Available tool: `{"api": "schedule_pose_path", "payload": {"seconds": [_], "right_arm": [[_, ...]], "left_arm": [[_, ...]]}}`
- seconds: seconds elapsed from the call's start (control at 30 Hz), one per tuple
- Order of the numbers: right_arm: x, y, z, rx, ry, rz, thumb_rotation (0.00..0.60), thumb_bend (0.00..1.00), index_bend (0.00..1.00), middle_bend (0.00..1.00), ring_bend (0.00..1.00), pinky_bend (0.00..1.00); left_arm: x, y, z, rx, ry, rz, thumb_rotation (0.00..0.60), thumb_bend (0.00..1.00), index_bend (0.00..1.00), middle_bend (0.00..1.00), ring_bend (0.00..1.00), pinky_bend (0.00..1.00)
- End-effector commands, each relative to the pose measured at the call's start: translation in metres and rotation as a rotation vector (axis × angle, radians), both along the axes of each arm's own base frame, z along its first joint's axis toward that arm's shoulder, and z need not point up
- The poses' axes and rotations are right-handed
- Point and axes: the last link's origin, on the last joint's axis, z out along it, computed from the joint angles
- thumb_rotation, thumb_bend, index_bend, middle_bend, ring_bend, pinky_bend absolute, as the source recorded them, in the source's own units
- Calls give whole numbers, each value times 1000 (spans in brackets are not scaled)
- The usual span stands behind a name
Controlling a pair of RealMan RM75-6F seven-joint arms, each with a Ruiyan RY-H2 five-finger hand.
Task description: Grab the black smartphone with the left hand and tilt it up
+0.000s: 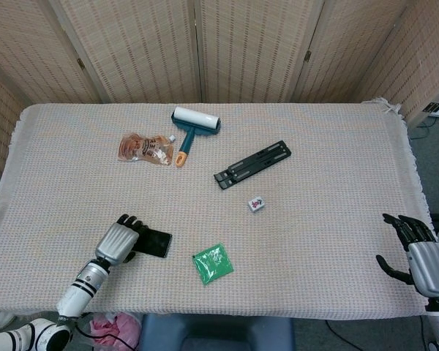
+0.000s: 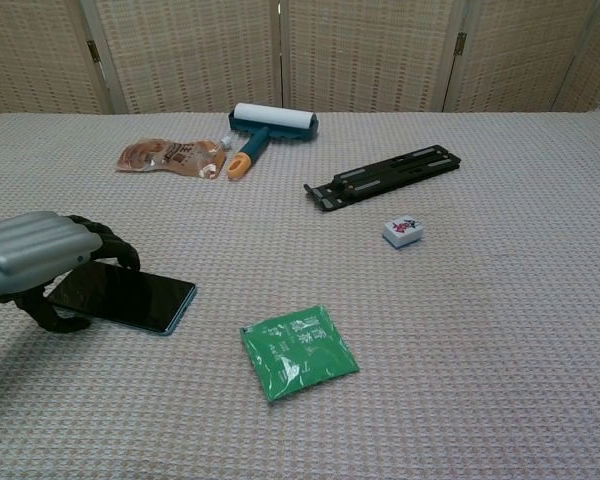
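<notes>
The left hand curls over the near end of the black smartphone, fingers above, thumb below, closing around it

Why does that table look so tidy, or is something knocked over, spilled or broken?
Nothing stands out. The black smartphone lies flat under the left hand; the lint roller, snack pouch and green packet lie intact on the cloth.

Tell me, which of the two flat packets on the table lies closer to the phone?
The green packet, just right of the black smartphone. The brown pouch lies far off beside the lint roller.
</notes>
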Motion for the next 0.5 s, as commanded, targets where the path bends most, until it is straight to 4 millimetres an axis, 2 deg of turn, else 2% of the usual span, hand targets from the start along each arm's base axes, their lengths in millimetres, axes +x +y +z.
{"api": "schedule_pose_path", "payload": {"seconds": [0.03,0.3,0.5], "right_arm": [[0,0,0,1,0,-2,600,212,149,241,156,163],[-2,1,0,1,-1,-9,600,213,149,241,156,163],[-4,2,1,-1,-3,-14,600,212,149,241,155,163]], "left_arm": [[0,0,-1,-1,1,1,600,267,277,299,199,195],[3,4,-5,-3,-4,3,600,267,314,341,225,195],[6,9,-8,7,-23,-1,600,267,387,424,282,195]]}}
